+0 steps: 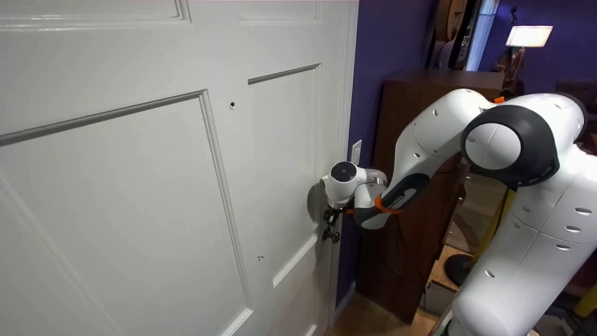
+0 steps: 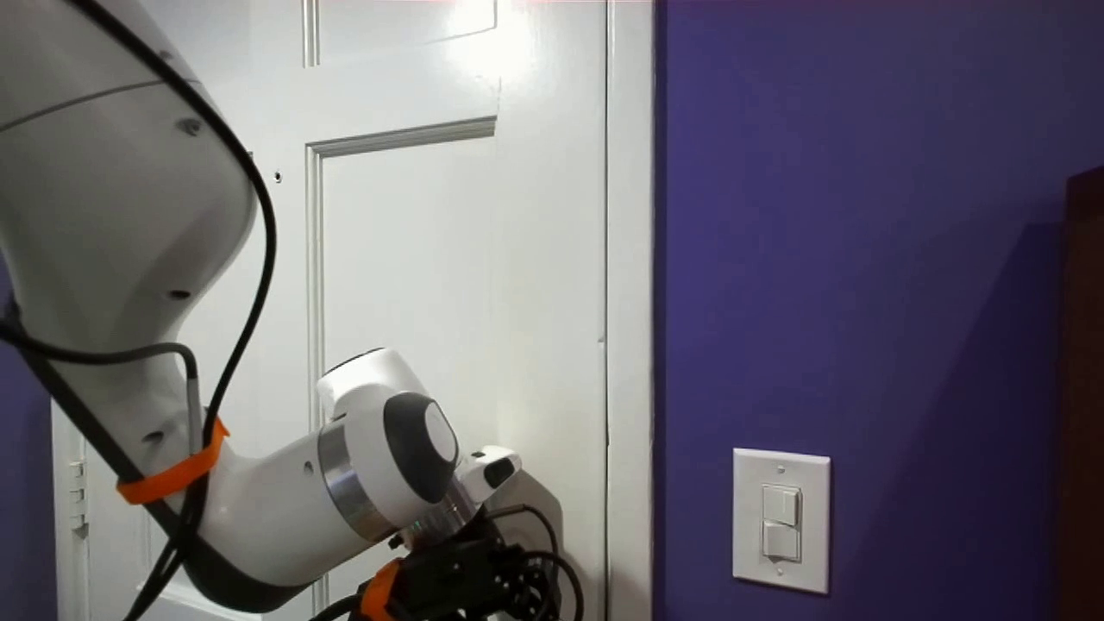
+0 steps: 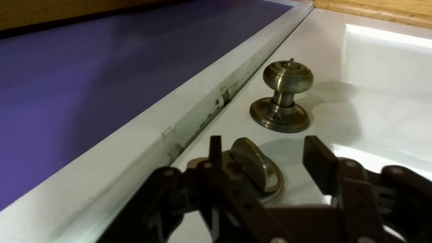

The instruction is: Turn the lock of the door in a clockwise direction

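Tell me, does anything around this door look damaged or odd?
Yes: in the wrist view, the white door frame beside the round knob and lock has scuffed patches along its inner edge. They look worn, dark against the pale paint.

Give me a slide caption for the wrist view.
Open hand in front of the brassy lock on a white door, with a round doorknob beyond.

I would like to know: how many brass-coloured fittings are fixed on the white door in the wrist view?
2: the lock, seen between the open jaws, and the round doorknob, higher in that picture. Others may be hidden behind the jaws.
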Robot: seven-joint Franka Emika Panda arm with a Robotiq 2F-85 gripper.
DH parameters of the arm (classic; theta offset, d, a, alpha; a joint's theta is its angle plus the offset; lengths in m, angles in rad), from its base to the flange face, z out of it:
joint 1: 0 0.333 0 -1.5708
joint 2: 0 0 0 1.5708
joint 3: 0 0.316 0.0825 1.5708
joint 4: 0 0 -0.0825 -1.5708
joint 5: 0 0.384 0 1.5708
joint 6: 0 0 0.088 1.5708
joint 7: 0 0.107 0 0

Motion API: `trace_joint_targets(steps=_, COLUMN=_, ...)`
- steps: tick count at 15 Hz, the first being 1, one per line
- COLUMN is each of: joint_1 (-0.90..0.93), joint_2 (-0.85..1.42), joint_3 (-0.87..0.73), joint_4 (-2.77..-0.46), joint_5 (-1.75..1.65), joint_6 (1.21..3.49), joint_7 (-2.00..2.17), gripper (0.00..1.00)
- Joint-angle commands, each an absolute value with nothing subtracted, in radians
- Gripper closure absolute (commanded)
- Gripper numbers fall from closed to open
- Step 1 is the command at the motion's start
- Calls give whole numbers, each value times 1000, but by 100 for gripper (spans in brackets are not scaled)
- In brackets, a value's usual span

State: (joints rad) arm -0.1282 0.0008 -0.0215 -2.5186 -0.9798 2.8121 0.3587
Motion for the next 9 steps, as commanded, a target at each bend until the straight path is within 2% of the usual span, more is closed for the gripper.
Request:
trace_joint_targets(steps=1, joint_1=-138, joint_2=33, joint_3=-36, joint_4=-2490, joint_5=-1092, joint_6=2866, joint_7=442, gripper=10)
trace_joint_targets(steps=2, joint_1=-138, joint_2=38, joint_3=-41, joint_4=-2487, joint_5=-1110, joint_6=2881, joint_7=453, gripper=15)
trace_joint_targets(steps=3, joint_1=-137, joint_2=42, joint_3=-43, joint_4=-2483, joint_5=-1127, joint_6=2884, joint_7=468, gripper=40)
trace_joint_targets(steps=5, joint_1=-137, joint_2=47, joint_3=-51, joint_4=-2480, joint_5=-1158, joint_6=2899, joint_7=490, gripper=42)
trace_joint_targets(steps=9, joint_1=-135, joint_2=57, joint_3=-59, joint_4=-2474, joint_5=-1190, joint_6=2908, joint_7=519, gripper=72)
